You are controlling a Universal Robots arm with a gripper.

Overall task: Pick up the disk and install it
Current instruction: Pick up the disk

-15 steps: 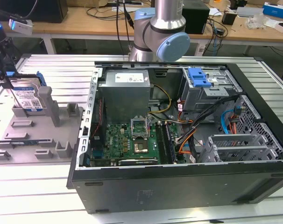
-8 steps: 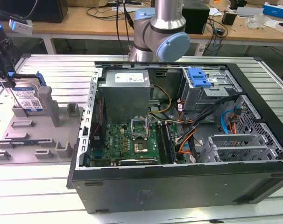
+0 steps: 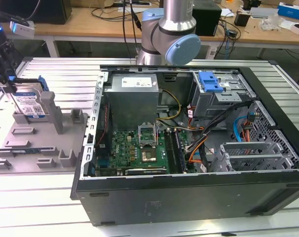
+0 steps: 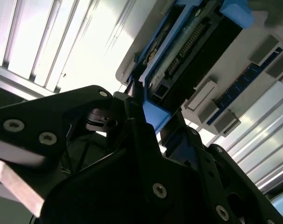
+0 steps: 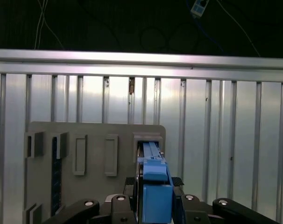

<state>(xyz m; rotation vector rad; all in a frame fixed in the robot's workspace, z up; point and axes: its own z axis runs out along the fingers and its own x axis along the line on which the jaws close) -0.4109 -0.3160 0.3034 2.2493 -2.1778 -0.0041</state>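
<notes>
The disk (image 3: 30, 102), a silver drive with a blue-and-white label in a blue plastic bracket, stands on edge in a slot of the grey holder plate (image 3: 46, 143) at the exterior view's left, beside the open computer case (image 3: 189, 197). The gripper (image 3: 8, 81) sits right above it, fingers (image 4: 134, 126) clamped on either side of the bracket's upper edge. The arm (image 3: 169, 34) rises behind the case, its wrist out over the plate

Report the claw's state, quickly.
Claw: closed on the flat rectangular silver metal disk in a blue plastic frame, which stands upright in the grey plastic holder.
</notes>
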